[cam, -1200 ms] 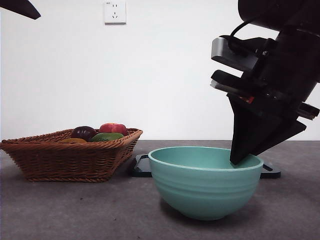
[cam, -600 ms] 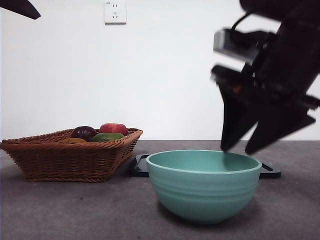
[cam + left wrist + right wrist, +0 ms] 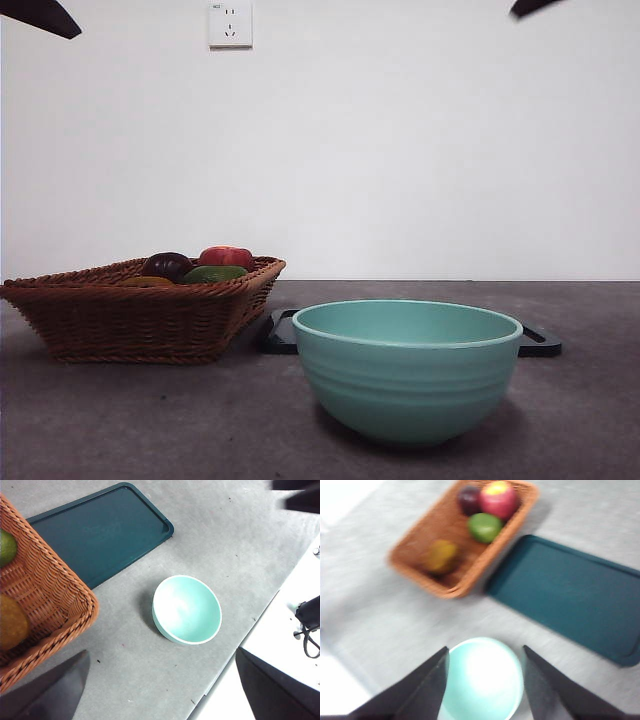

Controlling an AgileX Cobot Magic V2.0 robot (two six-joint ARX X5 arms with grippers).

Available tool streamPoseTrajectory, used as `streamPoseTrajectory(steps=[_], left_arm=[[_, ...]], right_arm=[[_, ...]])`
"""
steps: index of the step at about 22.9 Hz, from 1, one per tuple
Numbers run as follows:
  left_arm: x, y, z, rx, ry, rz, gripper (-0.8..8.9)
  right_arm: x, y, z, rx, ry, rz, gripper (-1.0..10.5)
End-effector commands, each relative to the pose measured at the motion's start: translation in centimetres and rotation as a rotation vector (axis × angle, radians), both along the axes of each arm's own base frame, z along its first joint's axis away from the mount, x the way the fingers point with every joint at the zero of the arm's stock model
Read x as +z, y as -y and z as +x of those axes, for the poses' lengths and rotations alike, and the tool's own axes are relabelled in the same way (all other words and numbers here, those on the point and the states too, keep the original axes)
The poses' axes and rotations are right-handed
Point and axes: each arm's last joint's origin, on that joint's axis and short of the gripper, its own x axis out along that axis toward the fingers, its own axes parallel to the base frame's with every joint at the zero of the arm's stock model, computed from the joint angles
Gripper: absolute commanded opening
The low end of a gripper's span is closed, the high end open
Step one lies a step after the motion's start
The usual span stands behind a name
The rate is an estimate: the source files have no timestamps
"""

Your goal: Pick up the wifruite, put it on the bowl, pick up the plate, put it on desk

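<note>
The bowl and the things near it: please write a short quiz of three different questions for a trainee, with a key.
1. True or false: the bowl stands on the tray.
2. How many fruits lie in the basket? A) two B) four C) six
3. Fill in: the right end effector hangs above the ____.

Key:
1. False; it stands on the desk, apart from the tray.
2. B.
3. bowl; the jaws are open and hold nothing.

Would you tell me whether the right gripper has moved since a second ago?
Yes. The right gripper has risen from the bowl rim, leaving only a tip at the front view's top corner.
</note>
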Motion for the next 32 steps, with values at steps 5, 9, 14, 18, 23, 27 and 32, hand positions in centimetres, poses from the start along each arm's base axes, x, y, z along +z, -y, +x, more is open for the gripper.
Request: streamPoseTrajectory(steps=[5, 9, 14, 18, 23, 27, 32], left_arm=[[0.6, 0.1, 0.1, -0.01, 0.015, -0.006, 4.64], [0.6, 0.1, 0.1, -0.009, 0.014, -0.006, 4.64], [0.6, 0.1, 0.1, -0.009, 0.014, -0.006, 4.64], [0.6, 0.1, 0.1, -0.009, 0.014, -0.006, 4.64], [0.6, 0.1, 0.1, -0.009, 0.014, -0.006, 3.8], [0.6, 0.1, 0.1, -0.01, 0.015, -0.006, 0.52], [0.6, 0.1, 0.1, -0.009, 0.015, -0.006, 0.07]], right_arm=[[-0.5, 1.2, -2.6, 0.16, -0.179, -0.026, 2.3], [-0.8, 1.4, -2.8, 0.167, -0.197, -0.058, 2.3], [-0.8, 1.3, -2.7, 0.168, -0.193, -0.056, 2.3], [-0.8, 1.3, -2.7, 0.168, -0.193, -0.056, 2.3], [-0.8, 1.3, -2.7, 0.172, -0.188, -0.059, 2.3], [-0.8, 1.3, -2.7, 0.177, -0.184, -0.062, 0.5], [-0.8, 1.3, -2.7, 0.192, -0.168, -0.073, 0.0]])
